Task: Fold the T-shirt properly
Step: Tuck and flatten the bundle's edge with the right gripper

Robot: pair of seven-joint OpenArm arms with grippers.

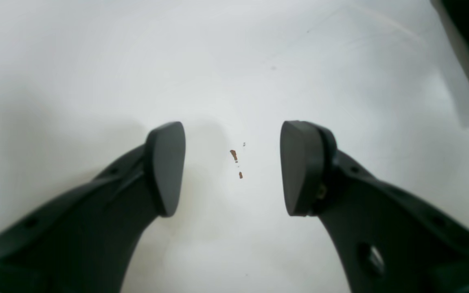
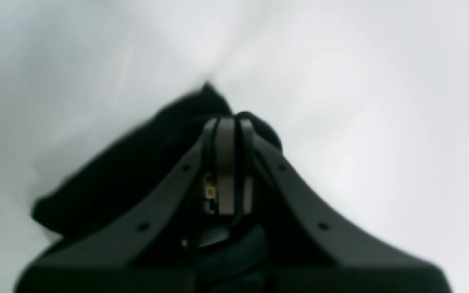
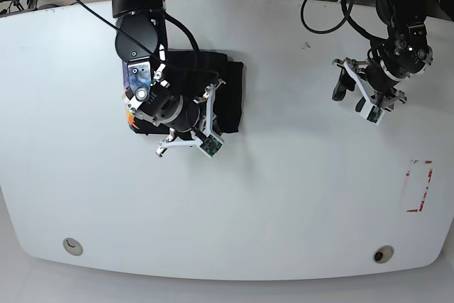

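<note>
The right gripper [image 2: 229, 134] is pinched on the shirt [image 3: 227, 97] (already a compact bundle) to fold it; the left gripper [image 1: 233, 167], jaws apart, waits far right.

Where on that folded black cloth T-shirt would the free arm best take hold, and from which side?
Probably the bare right-hand edge of the black cloth T-shirt in the base view. That edge lies flat and uncovered on the white table, facing the open left end effector, so coming in low from that side looks clear. The right end effector is shut on the cloth over the rest.
</note>
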